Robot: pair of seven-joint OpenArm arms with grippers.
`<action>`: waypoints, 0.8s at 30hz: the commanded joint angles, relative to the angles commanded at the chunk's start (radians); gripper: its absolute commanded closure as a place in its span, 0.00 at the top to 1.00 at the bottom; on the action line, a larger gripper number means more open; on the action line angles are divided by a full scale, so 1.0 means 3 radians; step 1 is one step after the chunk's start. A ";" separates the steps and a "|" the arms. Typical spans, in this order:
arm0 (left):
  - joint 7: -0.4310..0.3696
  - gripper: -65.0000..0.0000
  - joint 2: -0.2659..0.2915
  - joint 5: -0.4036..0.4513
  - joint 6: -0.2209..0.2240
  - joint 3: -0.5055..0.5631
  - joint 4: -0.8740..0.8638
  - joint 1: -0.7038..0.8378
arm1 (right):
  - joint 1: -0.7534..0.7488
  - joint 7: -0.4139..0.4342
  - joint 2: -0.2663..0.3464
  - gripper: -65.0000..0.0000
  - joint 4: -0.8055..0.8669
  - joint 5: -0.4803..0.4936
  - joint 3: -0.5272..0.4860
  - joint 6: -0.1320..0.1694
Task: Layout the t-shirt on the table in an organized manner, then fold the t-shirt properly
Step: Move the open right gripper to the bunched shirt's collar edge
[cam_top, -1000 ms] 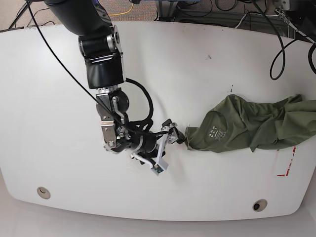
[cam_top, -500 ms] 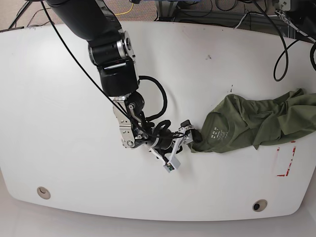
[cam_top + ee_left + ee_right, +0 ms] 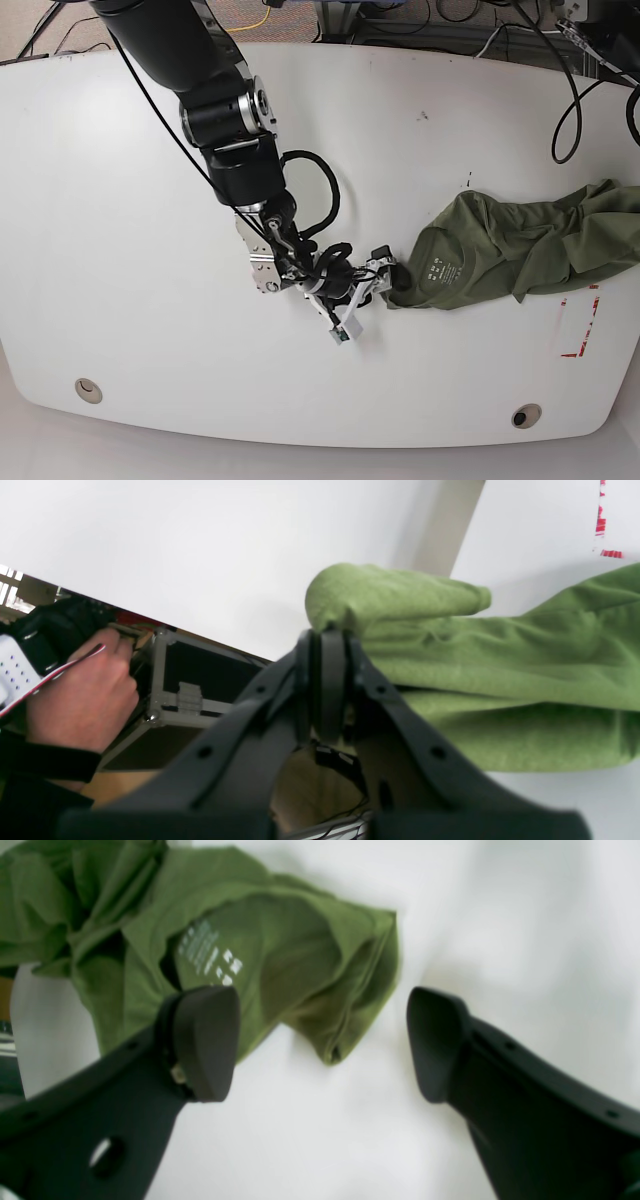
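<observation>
The olive-green t-shirt (image 3: pixel 500 250) lies crumpled near the right edge of the white table (image 3: pixel 120 200), with its collar end and printed label pointing left. My right gripper (image 3: pixel 365 297) sits just left of that end, open. In the right wrist view the right gripper (image 3: pixel 320 1040) has its jaws wide apart around a folded corner of the t-shirt (image 3: pixel 280 965), not touching it. My left gripper (image 3: pixel 327 640) is shut on a bunched edge of the t-shirt (image 3: pixel 500 680) past the table's edge. The left arm is mostly outside the base view.
Red tape marks (image 3: pixel 580 335) lie on the table under the shirt's right side. Two round grommets (image 3: pixel 88 389) (image 3: pixel 526 415) sit near the front edge. Cables (image 3: pixel 565 110) run along the back right. A person's hand (image 3: pixel 80 690) and a dark case (image 3: pixel 200 690) show below the table edge.
The t-shirt has slid a little to the right. My right arm has followed it rightward, its gripper staying open beside the collar end.
</observation>
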 joint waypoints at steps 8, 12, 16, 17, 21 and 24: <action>0.0000 0.00 0.0000 0.0000 0.0000 0.0000 0.0000 0.0000 | -0.0036 0.0159 0.0000 0.77 -0.0169 0.0005 0.0000 -0.0056; 0.0000 0.00 0.0000 0.0000 0.0000 0.0005 -0.0005 0.0000 | -0.0051 0.0056 0.0000 0.77 -0.0159 0.0005 -0.0010 -0.0051; 0.0000 0.00 0.0000 0.0000 0.0000 0.0005 -0.0005 0.0000 | -0.0051 -0.0005 0.0000 0.77 -0.0148 0.0031 -0.0138 -0.0046; 0.0000 0.00 0.0005 0.0000 0.0000 0.0005 -0.0005 0.0000 | -0.0051 -0.0010 0.0000 0.77 -0.0143 0.0031 -0.0189 -0.0046; 0.0000 0.00 0.0005 -0.0005 0.0000 0.0010 -0.0005 0.0000 | -0.0051 -0.0010 0.0000 0.77 -0.0143 0.0102 -0.0353 -0.0046; 0.0000 0.00 0.0005 -0.0005 0.0000 0.0051 -0.0005 0.0000 | -0.0056 -0.0010 0.0000 0.77 -0.0143 0.0363 -0.0476 -0.0046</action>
